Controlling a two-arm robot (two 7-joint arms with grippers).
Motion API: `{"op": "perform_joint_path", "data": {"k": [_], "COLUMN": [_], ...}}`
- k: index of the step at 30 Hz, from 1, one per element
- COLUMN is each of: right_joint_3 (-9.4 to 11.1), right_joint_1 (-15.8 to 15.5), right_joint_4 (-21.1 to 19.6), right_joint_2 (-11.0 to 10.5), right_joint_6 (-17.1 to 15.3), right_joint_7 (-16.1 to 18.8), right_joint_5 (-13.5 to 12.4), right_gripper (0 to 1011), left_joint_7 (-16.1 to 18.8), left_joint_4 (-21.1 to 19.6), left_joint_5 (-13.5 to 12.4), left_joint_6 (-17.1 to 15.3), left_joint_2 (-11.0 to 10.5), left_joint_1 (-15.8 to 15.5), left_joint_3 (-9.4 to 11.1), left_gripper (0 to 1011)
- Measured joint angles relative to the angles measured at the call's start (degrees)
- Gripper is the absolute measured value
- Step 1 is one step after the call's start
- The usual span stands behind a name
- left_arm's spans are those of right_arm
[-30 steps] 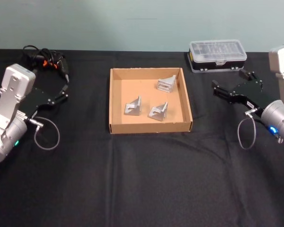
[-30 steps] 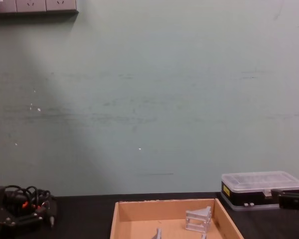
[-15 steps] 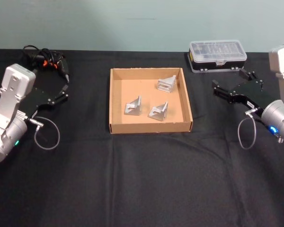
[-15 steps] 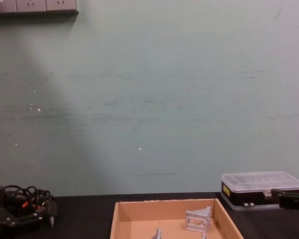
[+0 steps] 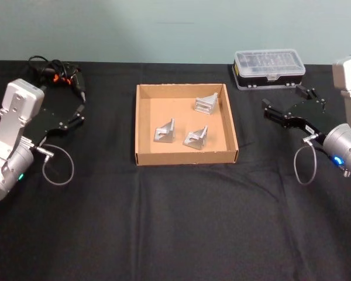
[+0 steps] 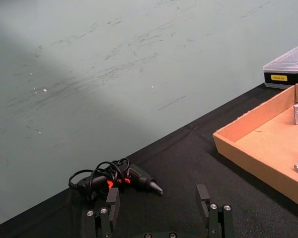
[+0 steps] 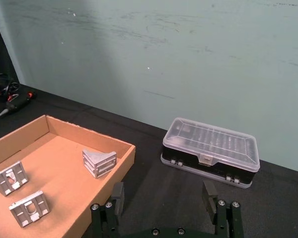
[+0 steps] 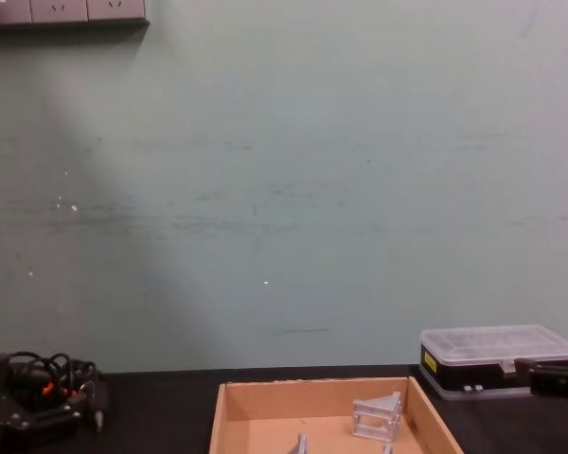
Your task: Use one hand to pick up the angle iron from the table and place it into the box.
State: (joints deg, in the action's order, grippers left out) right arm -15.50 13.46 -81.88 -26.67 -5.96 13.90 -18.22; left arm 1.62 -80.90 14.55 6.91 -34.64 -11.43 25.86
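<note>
You are looking at a task that appears finished: three angle irons in the box, none lying on the table.

The pale green wall is backing the black table [image 5: 181, 222], which is carrying the box [image 5: 141, 126] at its middle; inside are sitting the far angle iron [image 5: 206, 103], the left angle iron [image 5: 164, 132] and the near angle iron [image 5: 195, 138]. Well apart on either side, your left gripper [image 5: 80, 112] and right gripper [image 5: 288, 105] are hovering with fingers spread, holding nothing. A black plastic case [image 5: 269, 68] and a corded tool [image 5: 58, 76] are lying near the far edge.
</note>
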Motion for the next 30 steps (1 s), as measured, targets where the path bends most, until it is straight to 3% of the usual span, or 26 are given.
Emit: {"op": "perform_joint_path", "data": {"k": [30], "right_joint_3": [0.0], "right_joint_1": [0.0], "right_joint_4": [0.0], "right_joint_2": [0.0], "right_joint_6": [0.0], "right_joint_7": [-0.01], "right_joint_5": [0.0], "right_gripper": [1000], "left_joint_7": [0.0], "left_joint_4": [0.0], "left_joint_5": [0.0], "left_joint_6": [0.0], "left_joint_2": [0.0], "left_joint_1": [0.0], "left_joint_3": [0.0], "left_gripper": [1000]}}
